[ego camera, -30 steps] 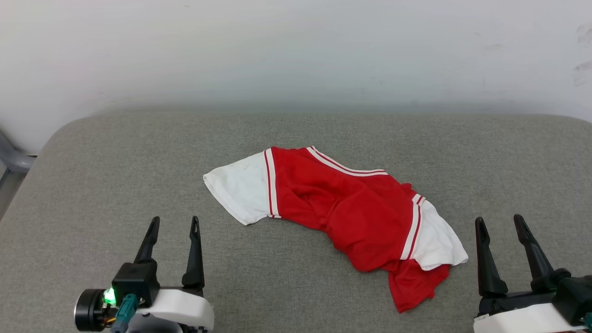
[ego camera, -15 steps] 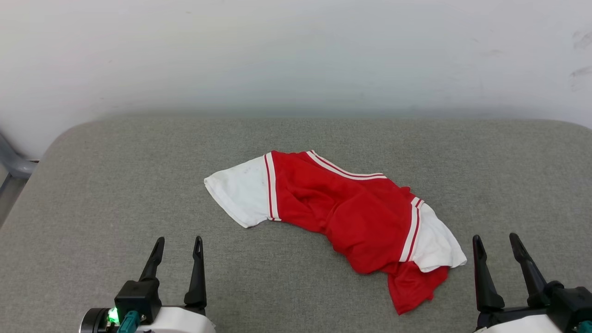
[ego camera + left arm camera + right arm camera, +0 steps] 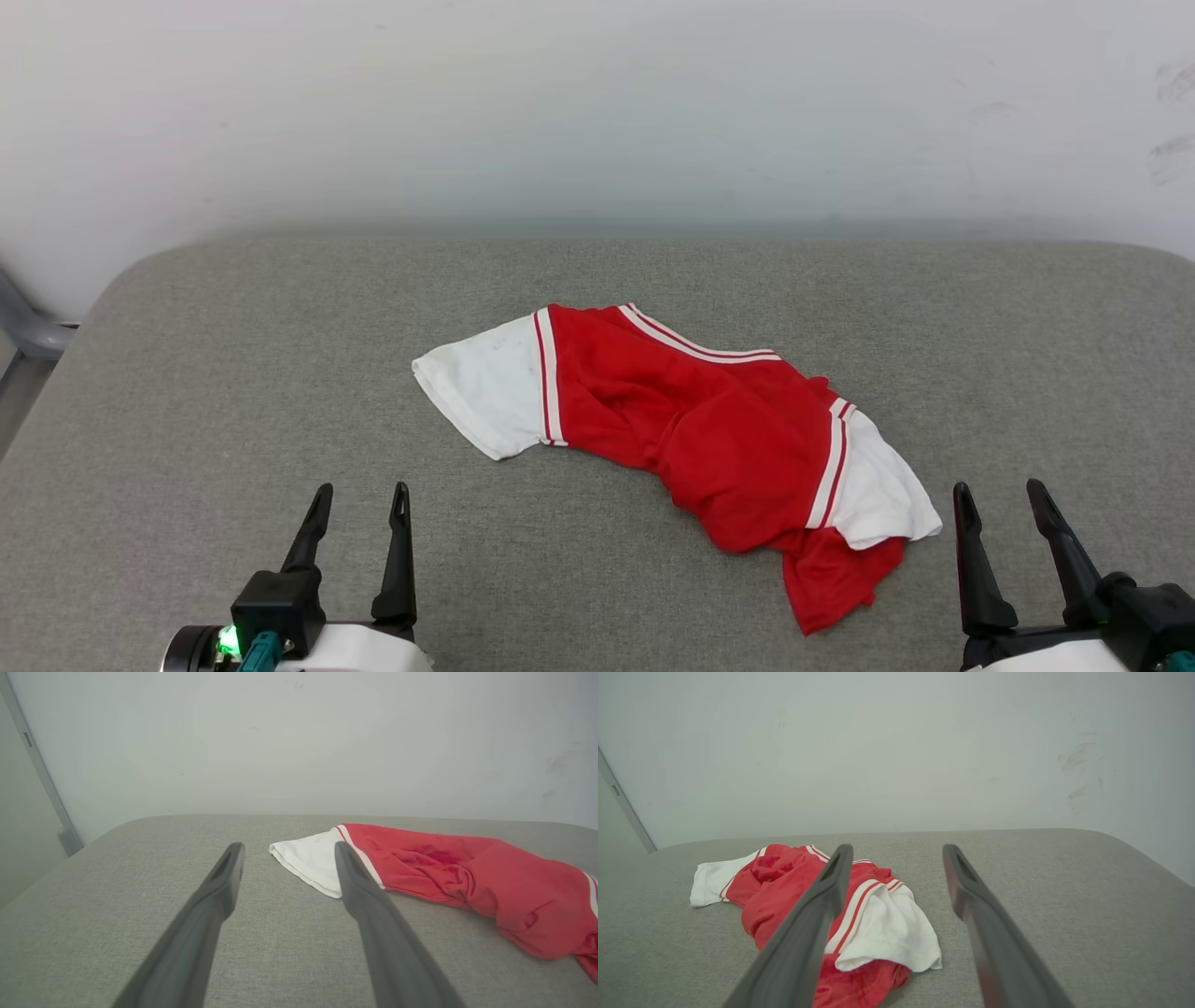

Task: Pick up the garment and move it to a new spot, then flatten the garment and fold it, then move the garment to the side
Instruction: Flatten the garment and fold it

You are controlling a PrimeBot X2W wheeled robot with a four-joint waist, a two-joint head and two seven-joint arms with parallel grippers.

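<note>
Garment [image 3: 719, 439] crumpled, smooth jersey, grey woven cushion [image 3: 233, 392]

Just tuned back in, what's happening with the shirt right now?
Nothing is holding it at the moment. The garment lies crumpled on the grey padded surface, not flattened or folded. The left claw is open and empty, on the near side, off to the left of the garment. The right claw is also open and empty, close beside the garment's right end but apart from it in the head view. The pick-up has not yet been made.
</note>
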